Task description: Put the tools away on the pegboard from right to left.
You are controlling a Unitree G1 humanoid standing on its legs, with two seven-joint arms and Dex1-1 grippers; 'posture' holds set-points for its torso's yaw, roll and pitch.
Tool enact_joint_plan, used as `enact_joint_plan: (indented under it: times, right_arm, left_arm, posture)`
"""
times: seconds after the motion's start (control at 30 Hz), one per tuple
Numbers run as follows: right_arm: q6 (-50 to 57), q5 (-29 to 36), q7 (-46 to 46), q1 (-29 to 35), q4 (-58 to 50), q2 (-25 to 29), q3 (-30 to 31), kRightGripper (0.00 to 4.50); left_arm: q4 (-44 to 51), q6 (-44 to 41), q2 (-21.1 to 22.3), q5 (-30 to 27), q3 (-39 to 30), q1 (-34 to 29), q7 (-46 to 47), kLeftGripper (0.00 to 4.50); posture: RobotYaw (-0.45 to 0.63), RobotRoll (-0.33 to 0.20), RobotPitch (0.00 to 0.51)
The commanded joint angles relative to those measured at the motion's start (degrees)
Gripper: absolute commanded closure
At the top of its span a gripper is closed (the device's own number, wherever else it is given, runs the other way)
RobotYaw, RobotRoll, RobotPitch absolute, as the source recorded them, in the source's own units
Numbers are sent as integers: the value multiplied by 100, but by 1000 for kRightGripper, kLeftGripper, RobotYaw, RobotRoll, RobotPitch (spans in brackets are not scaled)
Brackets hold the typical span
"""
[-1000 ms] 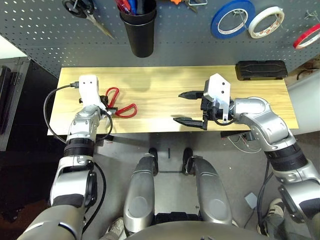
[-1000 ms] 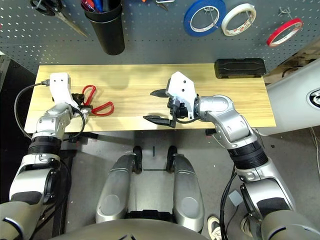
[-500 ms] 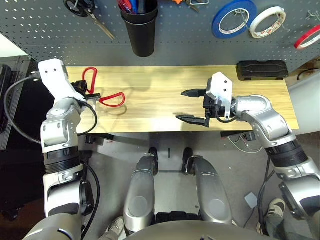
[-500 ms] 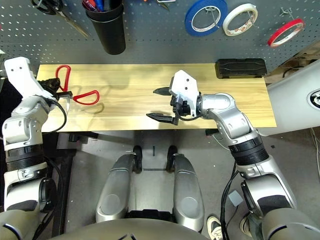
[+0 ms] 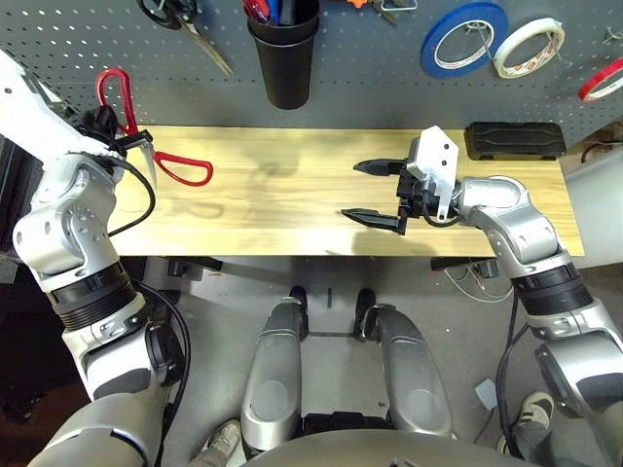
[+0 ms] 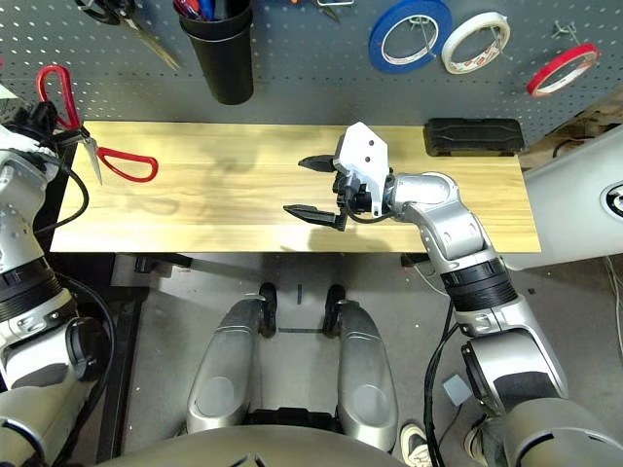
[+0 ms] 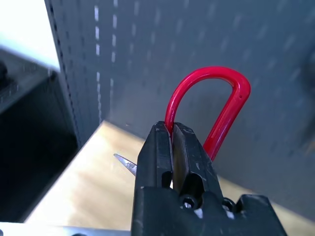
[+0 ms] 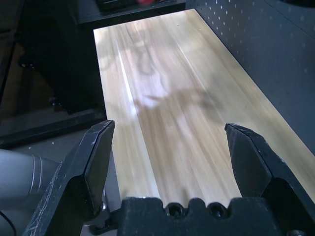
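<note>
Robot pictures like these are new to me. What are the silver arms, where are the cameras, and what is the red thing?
The silver arms belong to a robot standing at a wooden table. Two pictures come from cameras in its head, looking down. The other two come from small cameras on its wrists, looking along the black fingers. The left gripper is shut on one red loop of the red-handled scissors, lifted off the table near the pegboard, the grey wall full of holes. The right gripper is open and holds nothing, over the table. A black block lies on the table. On the pegboard hang a black cup, black-handled scissors, a blue tape roll and a white one.
</note>
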State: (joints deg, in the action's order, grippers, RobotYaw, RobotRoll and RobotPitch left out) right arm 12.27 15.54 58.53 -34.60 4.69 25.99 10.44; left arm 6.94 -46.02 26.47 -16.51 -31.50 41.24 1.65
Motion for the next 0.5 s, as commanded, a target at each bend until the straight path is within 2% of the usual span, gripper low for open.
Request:
enact_joint_plan:
  times: [0.03,0.37,0.5]
  right_arm:
    - [-69,6,-16,30,61,20,-123,0]
    - [-123,-6,2,-117,221,30,-205,0]
    - [-142,-17,20,-145,262,50,-235,0]
  left_arm:
    - [90,325,8,-53,-131,146,164,4466]
    - [-501,522,-105,-626,-859,1329,940,4466]
    - [-610,499,-158,-936,-1056,1607,1183,4466]
  posture:
    - [63,0,301]
    - [58,0,299]
    - [57,0,298]
